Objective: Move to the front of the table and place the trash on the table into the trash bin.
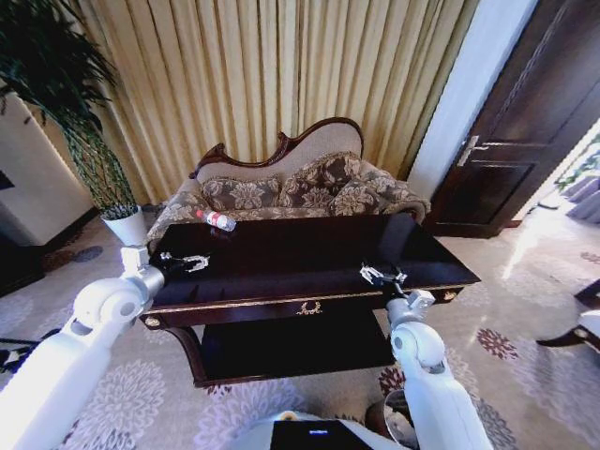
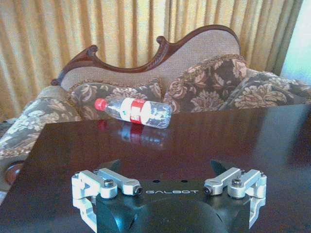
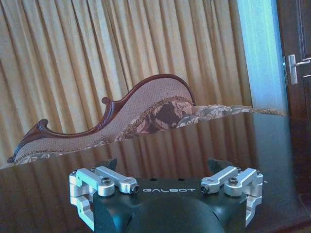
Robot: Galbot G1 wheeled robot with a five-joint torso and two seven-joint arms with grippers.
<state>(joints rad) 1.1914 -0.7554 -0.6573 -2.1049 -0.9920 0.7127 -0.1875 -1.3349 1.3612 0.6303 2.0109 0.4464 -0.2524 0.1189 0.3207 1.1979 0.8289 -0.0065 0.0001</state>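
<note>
Trash, one clear plastic bottle with red label (image 2: pixel 137 111), lies sideways at my dark glossy table's (image 1: pixel 309 258) far edge; left claw (image 1: pixel 184 262) spread facing it, right claw (image 1: pixel 382 276) likewise spread, idle.

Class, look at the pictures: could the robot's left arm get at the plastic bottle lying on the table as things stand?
Probably yes. The left gripper hovers open over the table, facing the plastic bottle, with bare tabletop between them; the bottle lies near the far edge, so it needs reaching forward.
</note>
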